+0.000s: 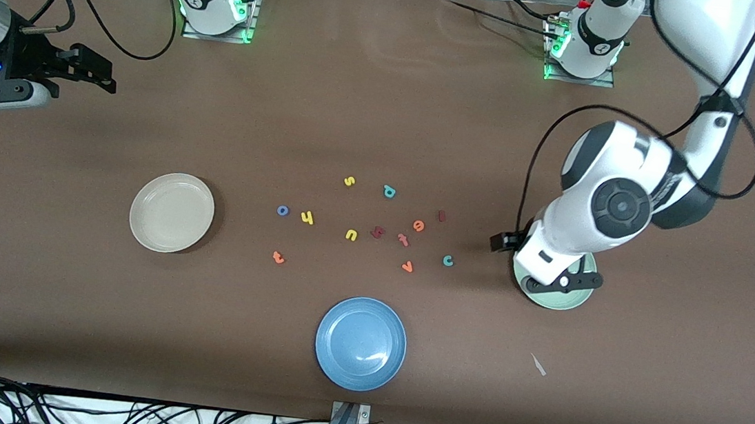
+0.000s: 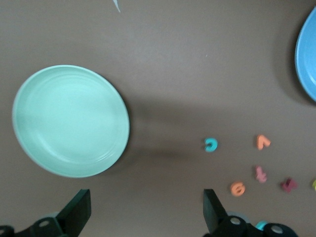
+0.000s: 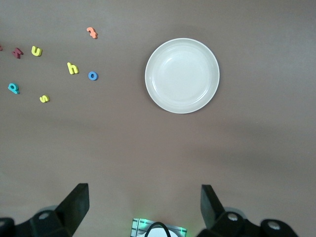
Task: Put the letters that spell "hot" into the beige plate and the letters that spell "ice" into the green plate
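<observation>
Plates and letters lie spread on the brown bench (image 1: 62,320). Nearest the front camera sits the blue plate (image 1: 361,343). Farther back, the orange t (image 1: 278,256) and the teal c (image 1: 447,261) lie loose, then the blue o (image 1: 283,210), the yellow h (image 1: 307,217), the orange e (image 1: 419,226) and the dark red i (image 1: 441,215), all on the bench and in neither plate. The beige plate (image 1: 172,212) lies toward the right arm's end; the green plate (image 1: 558,295) lies toward the left arm's end. The left gripper (image 2: 144,210) hangs over the bench beside the green plate, its fingers spread and holding nothing. The right gripper (image 3: 144,205) waits with fingers spread wide and holding nothing, above its end of the bench.
</observation>
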You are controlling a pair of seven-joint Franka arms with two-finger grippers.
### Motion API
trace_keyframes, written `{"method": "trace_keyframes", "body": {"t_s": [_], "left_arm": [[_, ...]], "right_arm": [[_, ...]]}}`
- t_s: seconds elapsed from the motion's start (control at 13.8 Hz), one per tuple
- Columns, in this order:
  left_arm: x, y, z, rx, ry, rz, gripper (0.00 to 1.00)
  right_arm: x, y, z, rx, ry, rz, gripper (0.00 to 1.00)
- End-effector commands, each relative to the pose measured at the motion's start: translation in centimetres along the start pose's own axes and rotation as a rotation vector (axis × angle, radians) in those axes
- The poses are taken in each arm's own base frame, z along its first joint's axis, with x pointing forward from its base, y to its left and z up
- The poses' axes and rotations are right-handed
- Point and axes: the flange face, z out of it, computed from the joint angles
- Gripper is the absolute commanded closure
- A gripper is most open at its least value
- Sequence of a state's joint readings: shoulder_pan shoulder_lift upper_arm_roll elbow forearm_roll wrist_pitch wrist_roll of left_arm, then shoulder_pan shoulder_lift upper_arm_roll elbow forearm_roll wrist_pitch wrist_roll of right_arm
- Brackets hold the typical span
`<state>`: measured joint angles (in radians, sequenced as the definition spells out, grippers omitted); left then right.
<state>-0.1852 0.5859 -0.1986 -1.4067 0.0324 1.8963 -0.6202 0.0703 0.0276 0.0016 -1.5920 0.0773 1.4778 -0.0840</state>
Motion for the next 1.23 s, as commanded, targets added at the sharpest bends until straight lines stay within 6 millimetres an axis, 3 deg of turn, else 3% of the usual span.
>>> {"method": "trace_keyframes", "body": {"t_s": [0.0,0.29,0.51,0.58,0.72,0.87,0.94,1.01,1.08,1.16], "left_arm": [[1.1,2.0,2.5,-0.057,0.005,-0.065,0.0],[-0.5,5.9,8.6,-0.1,-0.037,-0.075,0.0],[-4.4,9.0,11.1,-0.051,-0.062,0.041,0.0],[-5.7,9.9,11.4,-0.037,-0.061,0.085,0.0],[-7.6,10.1,13.3,0.0,-0.089,0.133,0.02],[-9.2,10.4,14.9,0.035,-0.1,0.181,0.17],[-9.7,10.2,15.7,0.053,-0.106,0.196,0.18],[-10.2,10.0,16.5,0.06,-0.116,0.203,0.24],[-10.7,10.0,16.9,0.063,-0.125,0.209,0.38],[-11.4,10.5,16.9,0.055,-0.135,0.221,0.65]], "right_arm": [[0.1,-0.1,-0.2,0.025,0.003,-0.011,0.0],[0.7,-0.6,-0.1,0.068,0.027,-0.015,0.0],[1.8,-0.8,0.3,0.094,0.06,-0.006,0.0],[2.9,-1.8,0.9,0.085,0.078,-0.032,0.0],[3.1,-4.0,1.1,0.032,0.072,-0.074,0.0],[3.3,-5.1,2.2,0.009,0.041,-0.096,0.0],[4.1,-5.1,4.3,0.01,-0.005,-0.099,0.0],[6.2,-6.2,8.3,-0.014,-0.074,-0.121,0.0],[7.4,-6.6,11.2,-0.028,-0.138,-0.121,0.0],[7.5,-6.6,11.2,-0.034,-0.134,-0.128,0.0]]}}
